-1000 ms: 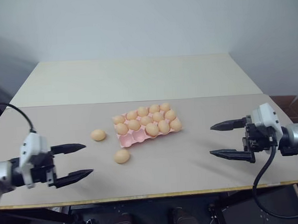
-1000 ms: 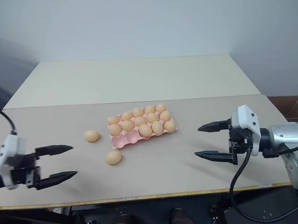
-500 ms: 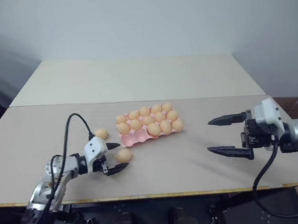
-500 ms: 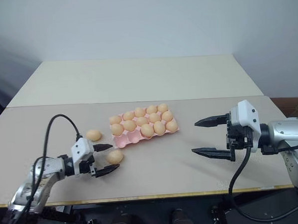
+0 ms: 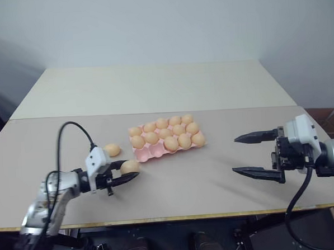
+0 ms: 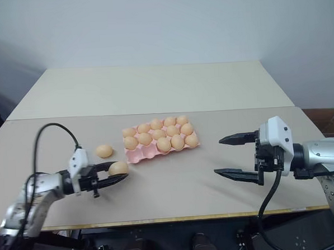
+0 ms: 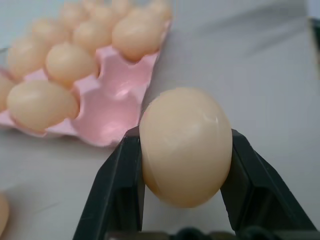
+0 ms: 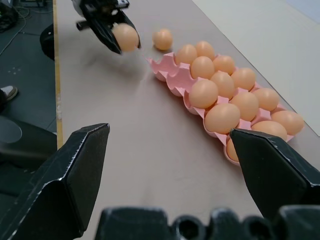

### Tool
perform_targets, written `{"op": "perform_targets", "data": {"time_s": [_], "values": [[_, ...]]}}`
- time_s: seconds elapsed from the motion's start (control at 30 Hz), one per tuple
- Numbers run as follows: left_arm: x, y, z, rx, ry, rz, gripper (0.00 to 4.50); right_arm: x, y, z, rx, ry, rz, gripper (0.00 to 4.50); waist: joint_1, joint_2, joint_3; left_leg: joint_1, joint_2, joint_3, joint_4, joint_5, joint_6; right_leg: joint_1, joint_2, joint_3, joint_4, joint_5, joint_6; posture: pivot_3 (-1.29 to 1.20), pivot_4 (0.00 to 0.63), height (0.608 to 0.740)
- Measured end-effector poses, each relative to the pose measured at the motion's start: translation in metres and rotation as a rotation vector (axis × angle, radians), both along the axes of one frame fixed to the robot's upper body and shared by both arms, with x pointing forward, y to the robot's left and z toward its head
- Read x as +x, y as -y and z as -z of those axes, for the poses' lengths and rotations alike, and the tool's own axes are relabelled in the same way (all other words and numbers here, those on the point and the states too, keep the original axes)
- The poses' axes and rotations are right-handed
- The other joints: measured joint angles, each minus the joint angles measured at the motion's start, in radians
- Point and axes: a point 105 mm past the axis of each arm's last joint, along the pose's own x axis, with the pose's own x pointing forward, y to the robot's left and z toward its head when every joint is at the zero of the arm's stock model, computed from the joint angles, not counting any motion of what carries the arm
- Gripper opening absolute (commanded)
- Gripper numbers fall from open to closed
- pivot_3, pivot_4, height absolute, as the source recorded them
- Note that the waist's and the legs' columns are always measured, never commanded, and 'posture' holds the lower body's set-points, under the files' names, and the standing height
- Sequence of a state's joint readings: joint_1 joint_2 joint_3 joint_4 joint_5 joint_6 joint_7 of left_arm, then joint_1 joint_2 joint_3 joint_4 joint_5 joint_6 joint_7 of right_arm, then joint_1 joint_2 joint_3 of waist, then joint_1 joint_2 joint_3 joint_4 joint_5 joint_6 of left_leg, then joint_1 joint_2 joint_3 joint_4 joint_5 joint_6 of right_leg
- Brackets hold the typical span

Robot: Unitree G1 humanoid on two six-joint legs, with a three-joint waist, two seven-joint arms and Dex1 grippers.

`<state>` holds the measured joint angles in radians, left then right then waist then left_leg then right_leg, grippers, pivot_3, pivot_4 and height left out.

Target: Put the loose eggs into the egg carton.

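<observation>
My left gripper (image 5: 129, 172) is shut on one loose egg (image 7: 186, 146), light orange-tan, held low over the table just in front of the egg carton's near-left corner. A second loose egg (image 5: 112, 150) lies on the table left of the carton. The pink egg carton (image 5: 149, 155) sits mid-table, most cups filled with eggs and two cups (image 7: 112, 107) bare at its near-left end. My right gripper (image 5: 244, 154) stands open above the table to the right of the carton, nothing between its fingers (image 8: 75, 165).
The beige table (image 5: 204, 184) ends in a front edge close to both arms. A paler second tabletop (image 5: 154, 86) adjoins at the back. A black cable (image 5: 67, 136) loops up from my left arm.
My left arm swung in from the far left, set its open fingers around the nearer loose egg and then shut on it. The right gripper stayed put and open.
</observation>
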<state>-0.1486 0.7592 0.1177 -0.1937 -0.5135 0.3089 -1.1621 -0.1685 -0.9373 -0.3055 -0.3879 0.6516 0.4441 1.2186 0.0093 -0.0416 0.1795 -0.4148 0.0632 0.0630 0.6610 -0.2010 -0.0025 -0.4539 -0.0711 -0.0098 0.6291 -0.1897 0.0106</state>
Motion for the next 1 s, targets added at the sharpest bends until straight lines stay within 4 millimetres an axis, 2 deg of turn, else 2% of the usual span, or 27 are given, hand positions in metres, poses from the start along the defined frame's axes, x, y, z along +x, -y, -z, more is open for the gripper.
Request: {"op": "perform_targets", "data": {"time_s": [0.1,0.2,0.27,0.4,0.53,0.67,0.7,0.77,0.87,1.0], "values": [[0.003,0.007,-0.015,-0.031,0.039,0.030,1.97,0.000,0.000,0.000,0.002,0.002,0.002,4.50,0.009,0.001,-0.001,0.000,-0.001,-0.001,0.000,0.000,0.000,0.001,0.000,-0.001,0.000,-0.001,-0.002,0.00,0.150,0.740],[0.027,0.026,-0.023,-0.049,0.099,0.005,1.97,0.001,-0.001,0.000,0.008,0.006,0.006,4.50,0.017,0.000,-0.001,0.001,-0.002,-0.002,0.001,0.000,0.000,0.005,-0.001,-0.002,-0.001,0.000,0.001,0.00,0.150,0.740],[0.049,0.043,-0.022,-0.024,0.129,-0.028,1.97,0.001,-0.002,-0.001,0.010,0.012,0.012,4.50,0.018,0.000,-0.001,0.004,-0.003,-0.002,0.001,0.000,0.000,0.010,-0.001,-0.002,-0.003,0.001,0.002,0.00,0.150,0.740],[0.081,0.059,-0.006,0.056,0.135,-0.099,1.97,0.000,-0.003,-0.002,0.008,0.021,0.013,4.50,0.008,0.000,-0.001,0.006,-0.004,-0.003,0.001,-0.001,0.001,0.013,-0.002,-0.002,-0.005,0.001,0.002,0.00,0.150,0.740],[0.089,0.068,0.009,0.113,0.106,-0.077,3.01,-0.002,-0.004,-0.001,0.005,0.027,0.022,4.50,0.001,0.000,-0.001,0.006,-0.004,-0.003,0.001,-0.001,0.001,0.013,-0.002,-0.002,-0.004,0.001,0.003,0.00,0.150,0.740],[0.088,0.070,0.009,0.107,0.094,-0.051,4.34,-0.003,-0.005,-0.006,0.014,0.053,0.034,4.50,0.000,0.000,-0.001,0.008,-0.004,-0.003,0.001,-0.001,0.001,0.013,-0.002,-0.002,-0.004,0.001,0.002,0.00,0.150,0.740],[0.087,0.071,0.008,0.101,0.096,-0.039,4.44,-0.003,-0.005,-0.006,0.016,0.054,0.033,4.50,0.001,0.000,-0.001,0.007,-0.004,-0.003,0.001,-0.001,0.001,0.013,-0.002,-0.002,-0.004,0.001,0.002,0.00,0.150,0.740],[0.085,0.069,0.004,0.098,0.109,-0.036,4.44,-0.003,-0.006,-0.007,0.019,0.058,0.034,4.50,0.001,0.000,-0.001,0.007,-0.004,-0.003,0.001,-0.001,0.001,0.013,-0.002,-0.002,-0.004,0.001,0.002,0.00,0.150,0.740],[0.083,0.057,-0.010,0.080,0.152,-0.062,4.44,-0.003,-0.006,-0.008,0.021,0.062,0.040,4.50,-0.001,0.000,-0.001,0.007,-0.004,-0.003,0.001,-0.001,0.001,0.013,-0.002,-0.002,-0.004,0.001,0.002,0.00,0.150,0.740],[0.071,0.023,-0.039,0.037,0.205,-0.124,4.44,-0.002,-0.008,-0.009,0.026,0.065,0.037,4.50,-0.008,0.000,-0.001,0.008,-0.003,-0.003,0.001,-0.001,0.001,0.013,-0.002,-0.002,-0.004,0.001,0.002,0.00,0.150,0.740]]}}
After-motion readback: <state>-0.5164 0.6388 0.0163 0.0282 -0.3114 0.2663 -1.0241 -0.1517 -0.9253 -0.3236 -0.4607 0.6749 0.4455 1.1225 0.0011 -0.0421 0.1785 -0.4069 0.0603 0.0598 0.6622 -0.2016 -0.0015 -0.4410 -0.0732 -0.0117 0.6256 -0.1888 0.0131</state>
